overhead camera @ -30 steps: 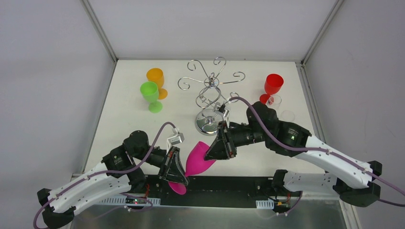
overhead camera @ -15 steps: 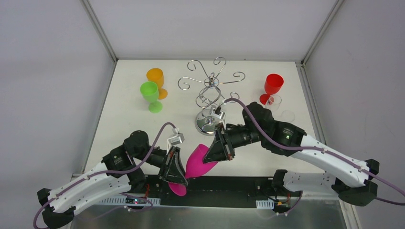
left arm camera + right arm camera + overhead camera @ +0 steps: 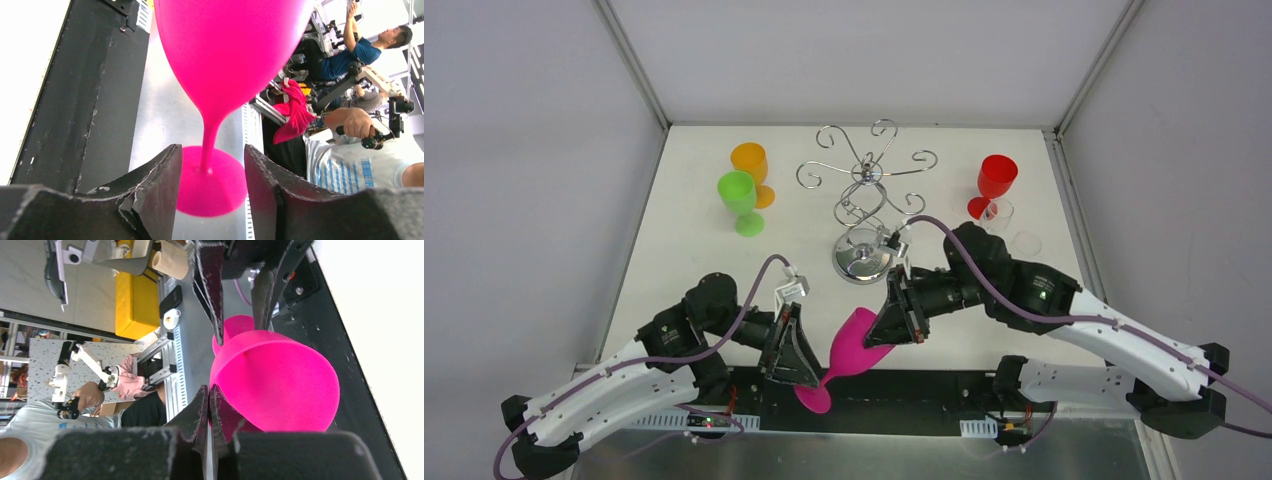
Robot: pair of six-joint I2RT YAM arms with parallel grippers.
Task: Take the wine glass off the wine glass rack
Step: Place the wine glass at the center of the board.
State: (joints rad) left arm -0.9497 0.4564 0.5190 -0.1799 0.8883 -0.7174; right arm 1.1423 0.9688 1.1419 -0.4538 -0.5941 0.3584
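One pink wine glass (image 3: 854, 345) is off the rack (image 3: 864, 195), tilted above the near edge of the table (image 3: 714, 270). Its rim (image 3: 220, 354) is pinched by the closed right gripper (image 3: 210, 394); the left gripper (image 3: 212, 152) is spread around the stem (image 3: 210, 135), untouching. Judged light, stiff, slick plastic; stem is best gripped.

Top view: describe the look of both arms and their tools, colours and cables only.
Both arms match. The left arm and right arm have white shells on their long links and black joints. A purple cable loops along each. The left tool and right tool are matte black, with wedge-shaped fingers rough at the edges.
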